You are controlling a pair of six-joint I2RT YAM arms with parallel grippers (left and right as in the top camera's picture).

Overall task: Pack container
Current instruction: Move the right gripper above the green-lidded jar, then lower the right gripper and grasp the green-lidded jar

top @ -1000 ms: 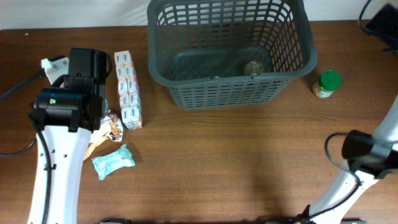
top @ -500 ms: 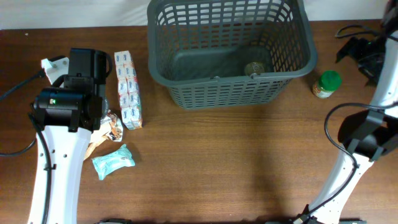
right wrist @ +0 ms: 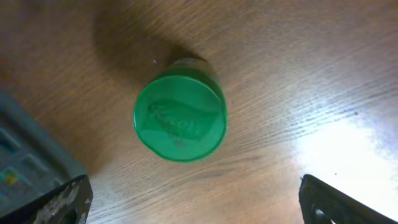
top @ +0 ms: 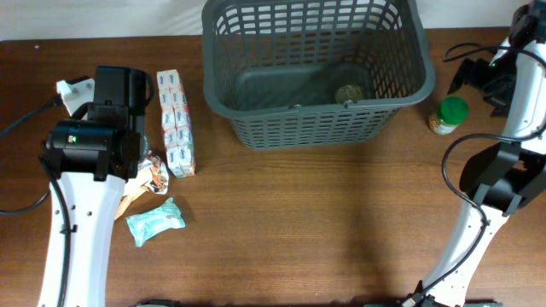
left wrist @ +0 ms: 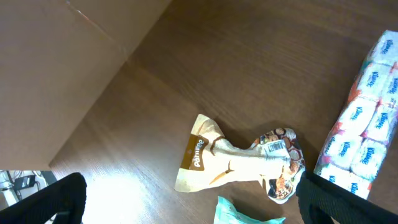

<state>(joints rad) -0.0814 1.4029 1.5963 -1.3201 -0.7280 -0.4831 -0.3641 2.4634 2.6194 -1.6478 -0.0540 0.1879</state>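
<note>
R hand (right wrist: 198, 202) hovers over the green-lid jar (right wrist: 180, 114), fingers spread wide, holding nothing. In the wrist cam the lid sits slightly off-centre, so centre it between the fingers before you drop. Jar's upright on the desk (top: 299, 222), just beside the right wall of the container (top: 316, 128), not touching. Container's at the far edge w/ one small round item (top: 348, 92) on its floor. Go straight down, close on the body below the lid, lift clear of the thick rim, release low inside. L hand (left wrist: 196, 202) is also wide open and empty above the snack bag (left wrist: 236, 165) — leave it parked.
</note>
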